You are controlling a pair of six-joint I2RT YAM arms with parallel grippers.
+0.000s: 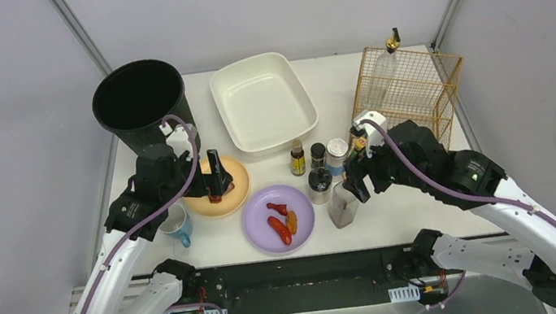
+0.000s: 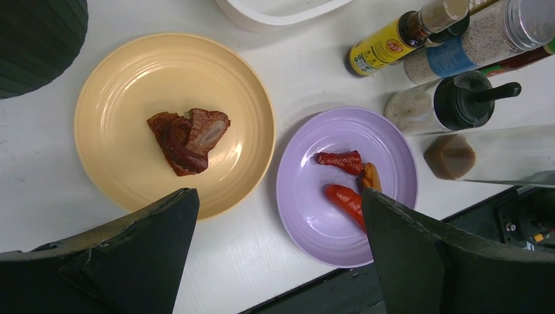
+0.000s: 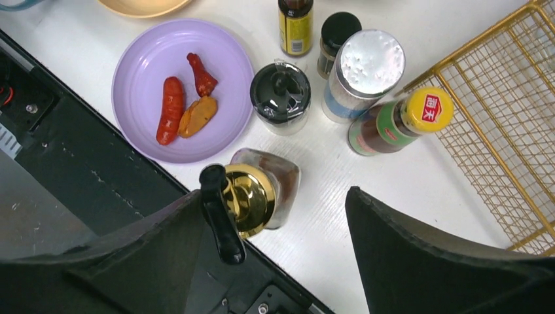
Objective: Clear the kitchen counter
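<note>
On the white kitchen counter (image 1: pixel 329 76) stand a yellow plate (image 1: pixel 237 195) with a piece of meat (image 2: pixel 190 139) and a purple plate (image 1: pixel 298 203) with sausages (image 2: pixel 343 196). My left gripper (image 1: pixel 217 184) hovers open over the yellow plate's near edge. In the left wrist view this gripper (image 2: pixel 278 196) has bare counter and parts of both plates between its fingers. My right gripper (image 1: pixel 354 183) is open above a glass cruet (image 1: pixel 342 207). The cruet's gold top (image 3: pixel 252 196) sits between the fingers of the right gripper (image 3: pixel 275 196), close to the left one, with a wide gap to the other.
A black bin (image 1: pixel 139 98) and a white basin (image 1: pixel 263 100) stand at the back. A gold wire rack (image 1: pixel 413 93) at the back right holds a glass bottle (image 1: pixel 386 64). Several condiment bottles (image 1: pixel 317 164) cluster mid-counter. A blue mug (image 1: pixel 177 224) is under the left arm.
</note>
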